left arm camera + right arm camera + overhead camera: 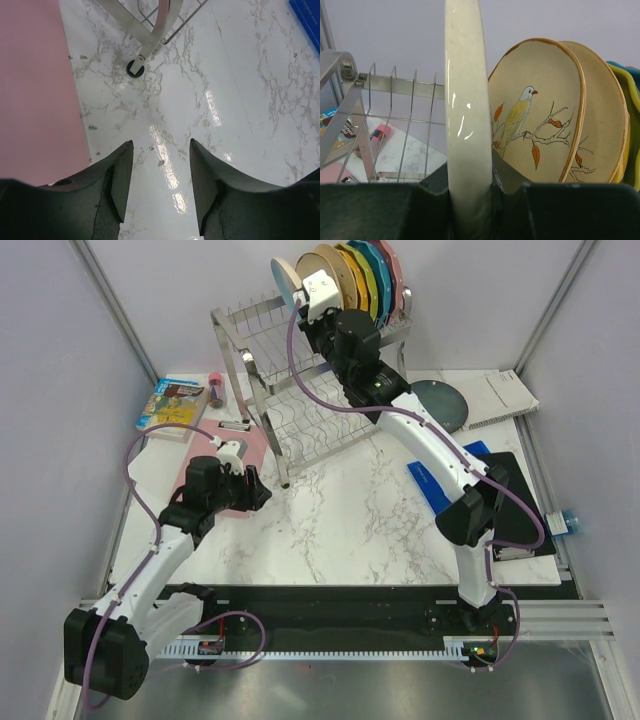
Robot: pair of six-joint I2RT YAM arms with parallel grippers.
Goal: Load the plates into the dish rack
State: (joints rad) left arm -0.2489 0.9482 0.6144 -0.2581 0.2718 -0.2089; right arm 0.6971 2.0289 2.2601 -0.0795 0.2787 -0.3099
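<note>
Right gripper (470,175) clamps cream plate (466,90) edge-on beside bird plate (535,115); left gripper (160,146) gapes over marble table (245,100)

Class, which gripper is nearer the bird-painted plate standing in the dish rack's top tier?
Right. The right gripper, shut on a cream-edged plate, sits just beside the bird-painted plate; the left gripper, open, hangs low over the marble table beside the pink mat.
</note>
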